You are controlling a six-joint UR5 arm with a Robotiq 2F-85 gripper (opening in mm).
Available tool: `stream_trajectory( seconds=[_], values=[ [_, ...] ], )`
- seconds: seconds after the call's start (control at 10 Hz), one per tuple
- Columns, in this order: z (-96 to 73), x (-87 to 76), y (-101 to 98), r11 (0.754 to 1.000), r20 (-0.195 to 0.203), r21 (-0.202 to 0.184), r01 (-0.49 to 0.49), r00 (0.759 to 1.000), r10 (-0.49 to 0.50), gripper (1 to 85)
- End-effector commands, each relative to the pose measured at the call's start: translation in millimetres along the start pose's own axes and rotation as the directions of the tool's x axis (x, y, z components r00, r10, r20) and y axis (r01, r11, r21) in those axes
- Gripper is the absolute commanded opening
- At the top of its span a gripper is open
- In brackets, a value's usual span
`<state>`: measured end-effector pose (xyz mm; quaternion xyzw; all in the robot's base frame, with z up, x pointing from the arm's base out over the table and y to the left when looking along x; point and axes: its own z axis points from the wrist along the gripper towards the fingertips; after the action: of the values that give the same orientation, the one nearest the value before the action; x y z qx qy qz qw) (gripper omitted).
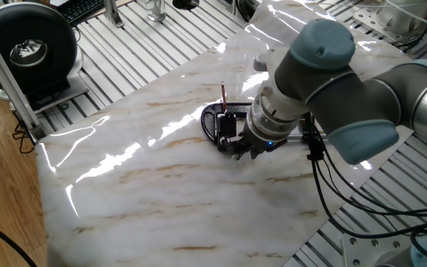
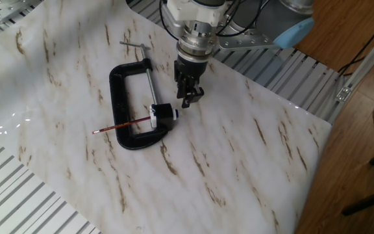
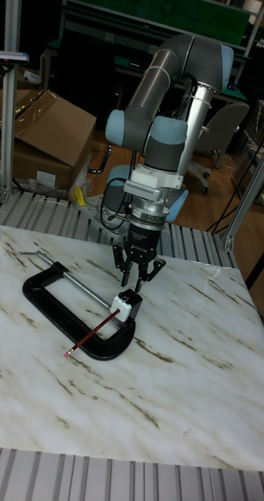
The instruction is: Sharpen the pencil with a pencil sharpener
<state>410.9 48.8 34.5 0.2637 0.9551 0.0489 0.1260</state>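
A black C-shaped clamp (image 2: 119,97) lies on the marble sheet. The pencil (image 2: 119,126), a thin dark-red stick, rests across the clamp's lower jaw. One end of the pencil sits in the pencil sharpener (image 2: 163,114), a small black block with a white tip. In the tall fixed view the pencil (image 3: 92,333) slants up into the pencil sharpener (image 3: 128,303). My gripper (image 2: 188,99) hangs just above and to the right of the sharpener, fingers pointing down, open and holding nothing. From the tall fixed view the gripper (image 3: 137,283) is directly over the block. Most of the sharpener shows beside the gripper in one fixed view, where the pencil (image 1: 223,93) pokes up.
The marble sheet (image 1: 147,185) lies on a slatted aluminium table (image 1: 124,52). A black round device (image 1: 28,48) stands at the table's far-left corner. Arm cables (image 1: 332,193) trail over the sheet's right edge. A cardboard box (image 3: 45,129) sits on the floor behind.
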Motion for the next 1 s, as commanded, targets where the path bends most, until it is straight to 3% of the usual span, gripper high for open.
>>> stream_trajectory(
  seconds=[0.0,0.6,0.8,0.9],
  values=[
    [3.1,7.3,5.1,0.999,-0.011,-0.033,-0.016,1.0,0.016,39.0],
    [2.9,2.8,6.0,0.999,0.01,-0.035,-0.014,1.0,0.014,38.3],
    [3.0,0.6,0.7,1.0,0.019,-0.015,-0.007,1.0,0.007,38.0],
    [2.9,-0.9,3.8,1.0,0.025,-0.027,-0.009,1.0,0.01,38.3]
  ],
)
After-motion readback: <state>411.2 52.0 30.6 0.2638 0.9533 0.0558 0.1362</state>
